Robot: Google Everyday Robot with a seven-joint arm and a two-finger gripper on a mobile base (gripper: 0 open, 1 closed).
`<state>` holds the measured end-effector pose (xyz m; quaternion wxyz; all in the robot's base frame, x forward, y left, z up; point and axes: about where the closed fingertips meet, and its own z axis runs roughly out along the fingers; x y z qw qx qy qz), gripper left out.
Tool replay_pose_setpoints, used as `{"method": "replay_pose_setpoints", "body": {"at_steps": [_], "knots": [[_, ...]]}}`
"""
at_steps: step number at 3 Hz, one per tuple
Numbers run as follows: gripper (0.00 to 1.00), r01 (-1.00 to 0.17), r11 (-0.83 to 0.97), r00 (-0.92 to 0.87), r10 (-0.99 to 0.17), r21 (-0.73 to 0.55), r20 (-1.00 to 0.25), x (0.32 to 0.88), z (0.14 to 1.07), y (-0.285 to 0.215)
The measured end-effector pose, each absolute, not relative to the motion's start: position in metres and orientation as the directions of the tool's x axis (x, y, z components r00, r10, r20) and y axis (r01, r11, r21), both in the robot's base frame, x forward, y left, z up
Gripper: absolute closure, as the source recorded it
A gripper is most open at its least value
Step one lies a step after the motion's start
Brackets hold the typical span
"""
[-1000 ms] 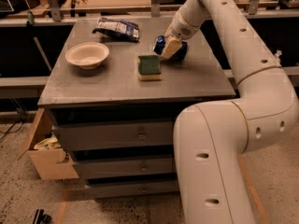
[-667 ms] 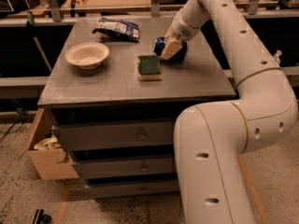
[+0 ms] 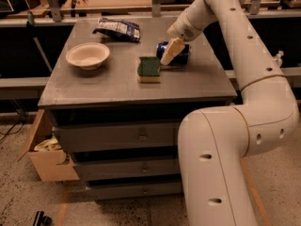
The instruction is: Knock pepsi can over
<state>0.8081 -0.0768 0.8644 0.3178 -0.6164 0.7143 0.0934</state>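
The pepsi can [image 3: 181, 55] is dark blue and lies on its side on the grey table top [image 3: 117, 84], right of centre, with its length running left to right. My gripper [image 3: 170, 51] is directly in front of the can's middle, touching or just above it, and hides part of it. The white arm reaches down to it from the upper right.
A green and yellow sponge [image 3: 149, 69] lies just left of the can. A white bowl [image 3: 88, 55] sits at the table's left. A crinkled blue-and-white snack bag [image 3: 117, 29] lies at the back. Below the table top are drawers, and an open cardboard box stands on the floor at the lower left.
The can now shows stretched out sideways to the left behind the gripper, much as it did earlier. The gripper has barely shifted.
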Motion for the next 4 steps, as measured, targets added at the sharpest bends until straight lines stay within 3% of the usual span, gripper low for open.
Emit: {"method": "replay_pose_setpoints", "body": {"at_steps": [2,3,4], "knots": [[0.0,-0.895,0.372,-0.098,-0.702,-0.245,-0.706,0.823,0.89,-0.095],[0.0,-0.803,0.535,-0.109,-0.566,-0.264,-0.817,0.83,0.95,-0.143],[0.0,-0.792,0.55,-0.111,-0.555,-0.264,-0.825,0.834,0.95,-0.146]]}}
